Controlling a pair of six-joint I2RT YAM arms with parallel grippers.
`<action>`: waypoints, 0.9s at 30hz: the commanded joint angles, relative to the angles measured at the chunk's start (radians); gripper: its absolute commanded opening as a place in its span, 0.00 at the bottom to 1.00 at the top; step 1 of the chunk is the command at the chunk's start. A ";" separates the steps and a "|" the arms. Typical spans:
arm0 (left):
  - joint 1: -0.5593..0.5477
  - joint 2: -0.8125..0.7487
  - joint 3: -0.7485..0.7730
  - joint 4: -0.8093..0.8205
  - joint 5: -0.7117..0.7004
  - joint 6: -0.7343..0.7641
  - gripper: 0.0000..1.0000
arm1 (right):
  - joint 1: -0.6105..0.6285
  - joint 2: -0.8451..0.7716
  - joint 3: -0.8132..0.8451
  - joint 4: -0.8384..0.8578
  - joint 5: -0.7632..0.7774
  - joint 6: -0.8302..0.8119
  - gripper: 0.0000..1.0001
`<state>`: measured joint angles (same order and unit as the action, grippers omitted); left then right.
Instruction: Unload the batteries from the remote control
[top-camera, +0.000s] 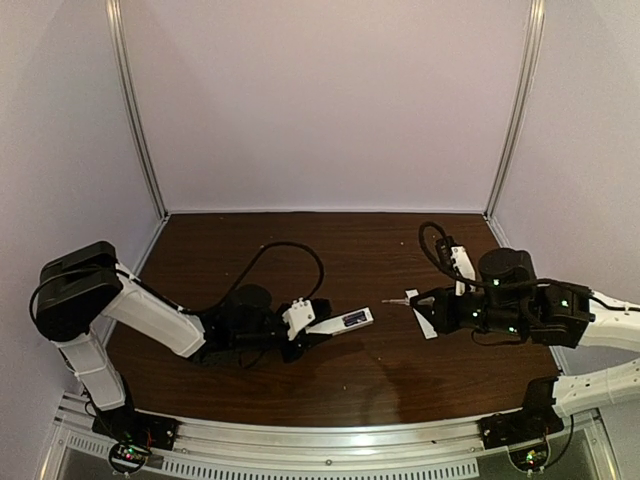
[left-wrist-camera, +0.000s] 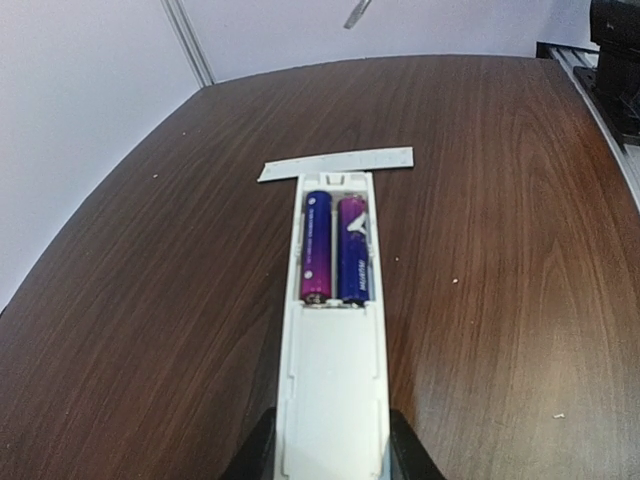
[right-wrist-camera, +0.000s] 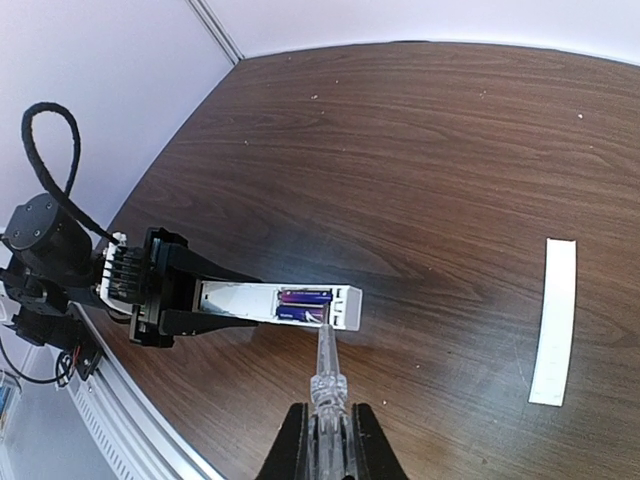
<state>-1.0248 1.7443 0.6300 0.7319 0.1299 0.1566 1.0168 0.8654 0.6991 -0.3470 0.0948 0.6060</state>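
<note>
The white remote control (left-wrist-camera: 335, 370) lies with its open recess up, and my left gripper (left-wrist-camera: 332, 462) is shut on its near end. Two bluish-purple batteries (left-wrist-camera: 336, 248) sit side by side in the recess. In the top view the remote (top-camera: 345, 321) points right from the left gripper (top-camera: 312, 330). My right gripper (right-wrist-camera: 325, 440) is shut on a clear-handled screwdriver (right-wrist-camera: 326, 375). Its tip points at the batteries (right-wrist-camera: 303, 305) near the remote's far end (right-wrist-camera: 345, 308). In the top view the tip (top-camera: 390, 301) stands slightly apart from the remote, ahead of the right gripper (top-camera: 418, 300).
The flat white cover strip (left-wrist-camera: 335, 163) lies on the brown table just beyond the remote's far end, and it also shows in the right wrist view (right-wrist-camera: 555, 320). White walls enclose the table on the back and sides. The left arm's black cable (top-camera: 290, 250) loops over the table.
</note>
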 joint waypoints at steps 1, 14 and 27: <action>-0.022 -0.029 -0.003 0.016 -0.025 0.059 0.00 | 0.008 0.017 0.024 -0.005 -0.066 0.007 0.00; -0.024 -0.038 -0.075 0.041 0.157 0.145 0.00 | 0.065 0.093 0.139 -0.170 -0.159 -0.176 0.00; -0.023 -0.042 -0.064 -0.002 0.185 0.144 0.00 | 0.124 0.311 0.338 -0.422 -0.102 -0.287 0.00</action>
<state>-1.0447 1.7252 0.5533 0.7242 0.2935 0.2874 1.1324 1.1374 0.9863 -0.6685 -0.0437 0.3508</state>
